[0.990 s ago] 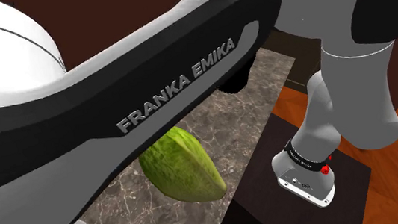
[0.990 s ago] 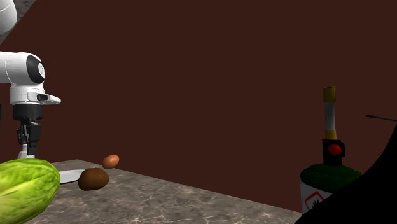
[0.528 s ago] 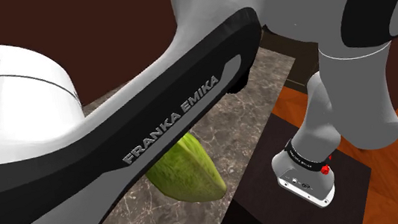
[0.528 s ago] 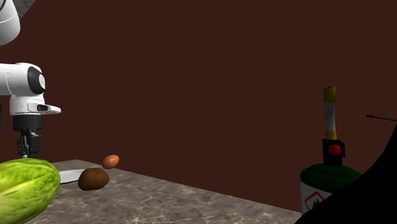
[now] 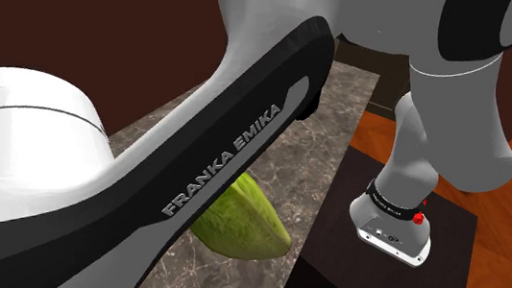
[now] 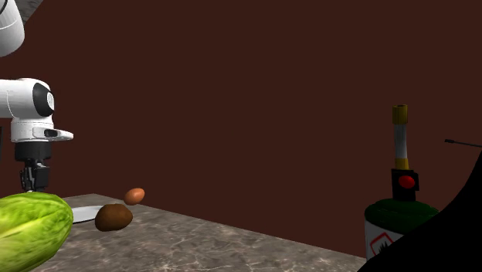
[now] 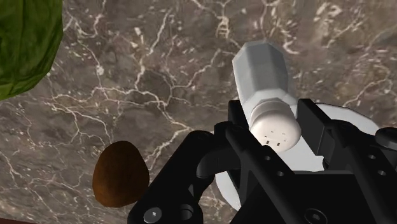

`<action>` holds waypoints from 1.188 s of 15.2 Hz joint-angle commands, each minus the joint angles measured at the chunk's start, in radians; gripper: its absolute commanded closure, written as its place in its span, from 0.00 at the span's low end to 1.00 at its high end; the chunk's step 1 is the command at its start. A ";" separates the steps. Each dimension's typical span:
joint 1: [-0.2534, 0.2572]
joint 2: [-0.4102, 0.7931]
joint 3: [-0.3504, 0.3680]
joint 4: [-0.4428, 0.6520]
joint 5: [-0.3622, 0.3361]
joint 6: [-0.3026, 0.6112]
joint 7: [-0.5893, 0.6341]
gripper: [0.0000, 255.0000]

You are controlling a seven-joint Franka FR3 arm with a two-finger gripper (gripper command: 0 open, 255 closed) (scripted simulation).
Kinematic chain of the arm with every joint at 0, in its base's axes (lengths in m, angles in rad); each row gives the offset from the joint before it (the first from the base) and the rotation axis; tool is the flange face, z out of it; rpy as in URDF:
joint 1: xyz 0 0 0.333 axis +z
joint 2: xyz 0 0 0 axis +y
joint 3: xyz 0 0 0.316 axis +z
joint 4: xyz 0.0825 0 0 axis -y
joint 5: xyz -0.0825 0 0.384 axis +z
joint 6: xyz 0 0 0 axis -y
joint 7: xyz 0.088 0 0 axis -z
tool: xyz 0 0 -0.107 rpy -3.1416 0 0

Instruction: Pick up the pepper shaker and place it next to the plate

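The white arm (image 5: 227,160) sweeps from the stand (image 5: 332,247) at the shoulder view's five o'clock up toward ten o'clock, over the dark marbled table (image 5: 314,162). On the table a lettuce (image 5: 242,221) lies at that view's six o'clock. In the second exterior view a dark green bottle (image 6: 394,220) stands well apart at four o'clock. The white plate (image 7: 356,124) lies flat under the pincer (image 7: 273,118), which in the second exterior view hangs at nine o'clock, above the table. Its two black fingers are drawn in on the white pepper shaker (image 7: 262,73) and clasp it just below the holed cap, with the faceted body pointing down and away past the plate's rim toward bare table. A brown potato (image 7: 119,181) lies just beside the plate, and a brownish egg (image 6: 134,195) sits near it at the second exterior view's eight o'clock. The shaker looks small, stiff and light, so a modest squeeze should do. Its sides look smooth and could slip or swivel between the fingers. The neck under the cap, where the pincer has it, seems the sound place to hold. Being tall and narrow, it is likely to tip if released crooked, so it should go down upright on bare table next to the rim.
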 commanded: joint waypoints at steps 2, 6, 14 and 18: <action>0.000 0.000 0.000 0.000 0.000 0.000 0.000 0.00; 0.000 0.000 0.000 0.000 0.000 0.000 0.000 0.00; 0.016 -0.019 0.010 0.099 0.016 -0.114 -0.015 0.00; 0.016 -0.019 0.010 0.098 0.016 -0.114 -0.015 0.00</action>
